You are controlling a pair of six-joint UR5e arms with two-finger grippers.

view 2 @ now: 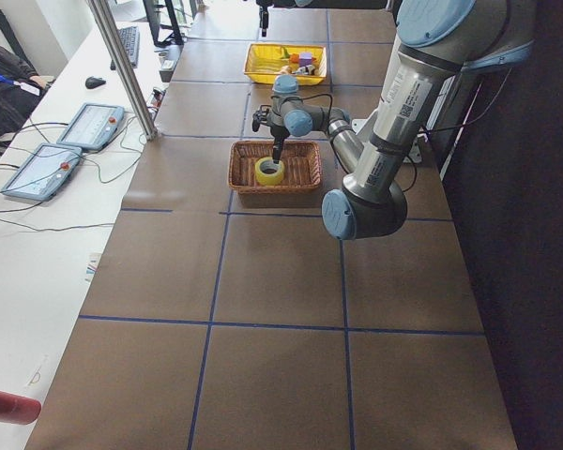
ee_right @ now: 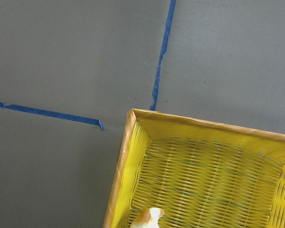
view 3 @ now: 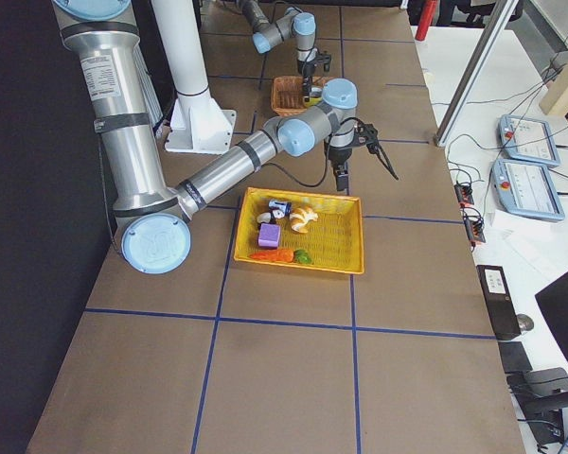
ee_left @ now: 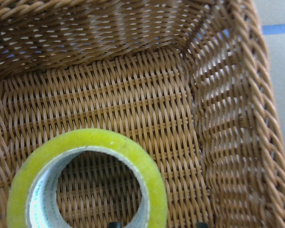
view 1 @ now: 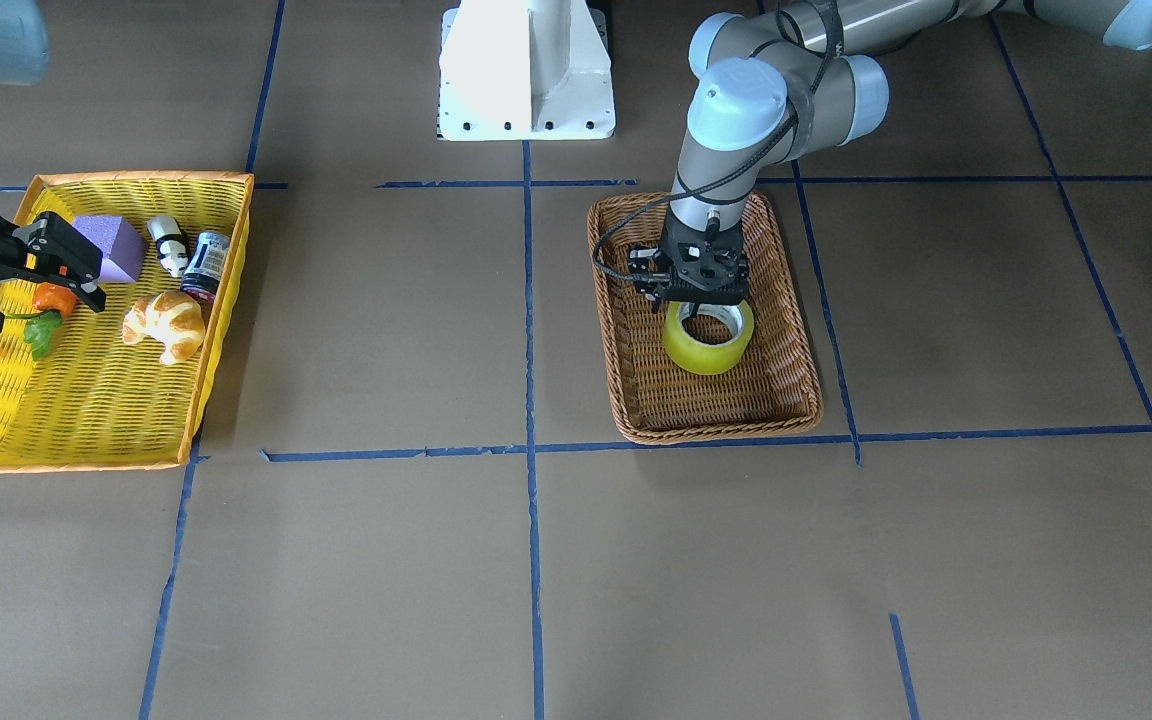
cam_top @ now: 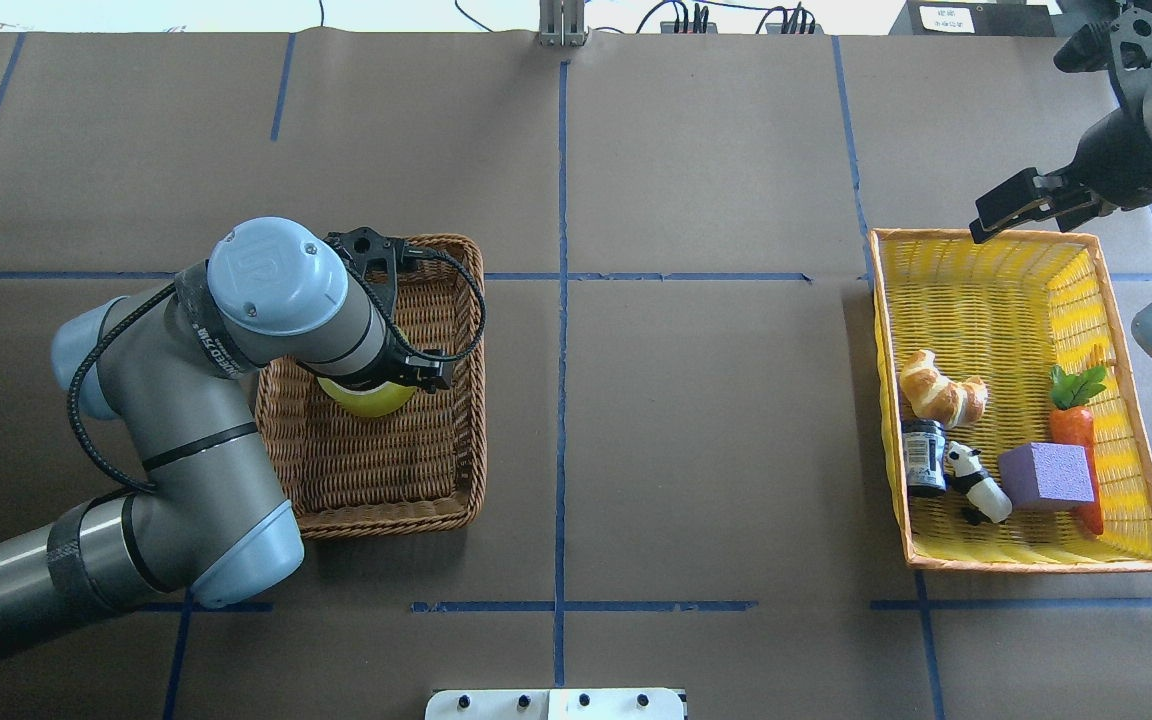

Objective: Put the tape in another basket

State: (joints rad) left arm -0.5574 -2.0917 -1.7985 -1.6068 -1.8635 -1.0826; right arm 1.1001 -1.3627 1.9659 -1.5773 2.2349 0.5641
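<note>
Left gripper [view 1: 701, 300] is hanging over the tape [view 1: 708, 345], tips barely showing, jaws parted astride its wall | tape is lying in brown basket [view 1: 806, 370] near the middle | right gripper [view 1: 44, 310], partly cut off, is gaping wide over yellow basket [view 1: 86, 420] at right end

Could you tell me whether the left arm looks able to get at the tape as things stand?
Probably yes: the left end effector hangs directly over the tape in the wicker basket, and nothing else visible in that basket blocks it.
</note>
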